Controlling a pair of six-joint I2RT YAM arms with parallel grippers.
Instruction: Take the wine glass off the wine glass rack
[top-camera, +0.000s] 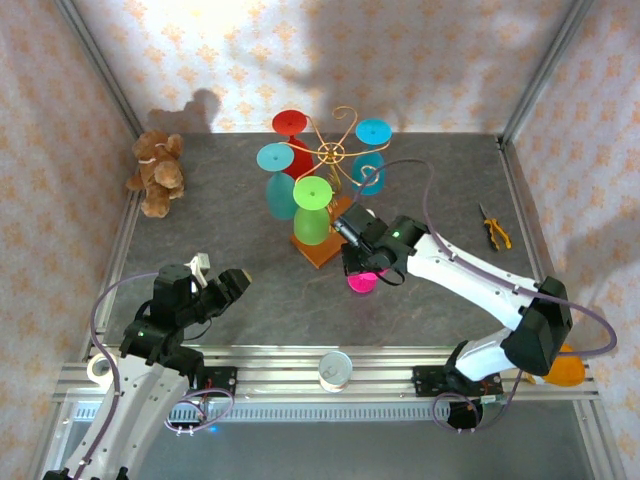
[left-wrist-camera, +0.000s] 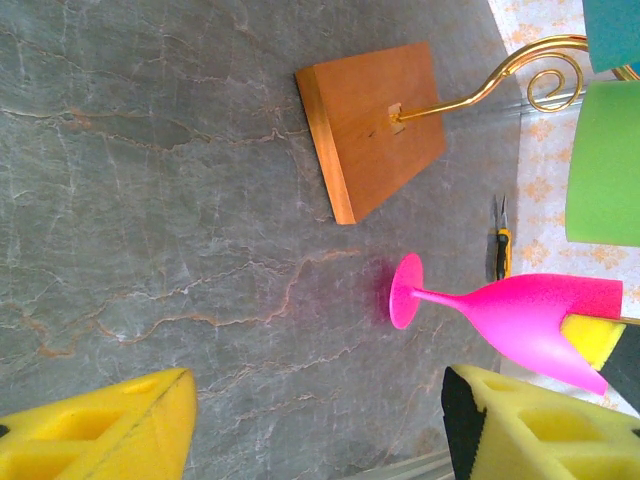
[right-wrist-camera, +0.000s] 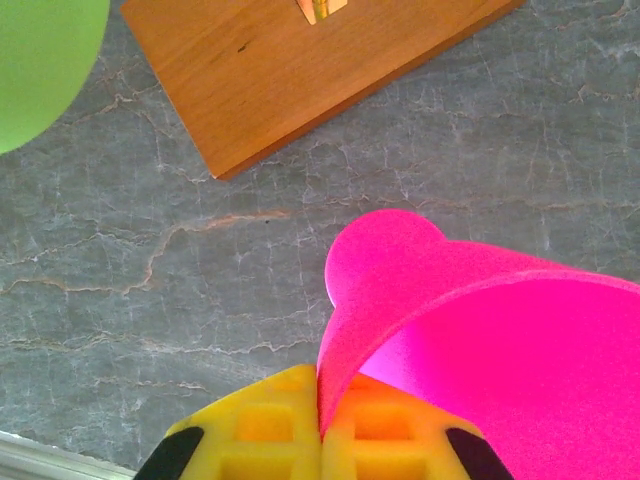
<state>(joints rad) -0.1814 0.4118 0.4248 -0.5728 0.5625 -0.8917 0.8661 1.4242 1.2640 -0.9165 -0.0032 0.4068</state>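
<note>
Right hand (right-wrist-camera: 322, 430): clamped on the bowl wall of the pink wine glass (right-wrist-camera: 500, 340), yellow pads (right-wrist-camera: 265, 430) pinching the rim edge. Left hand (top-camera: 218, 275): open, holding nothing, lower left of the top view.

Location: the glass is off the wine glass rack (top-camera: 332, 155). It sits upright at centre frame in the top view, just below and right of the rack's wooden base (left-wrist-camera: 375, 125). Its foot is at the bench (top-camera: 230, 220) or barely above it; I cannot tell which.

Appearance: opaque magenta with a matte, grainy surface, a tapered bowl, a thin stem and a small round foot.

Handling, in my judgement: light and rigid, probably plastic. The matte skin should grip well. The stem is the weak point and the small foot makes it tippy, so the bowl wall is the sound place to hold.
</note>
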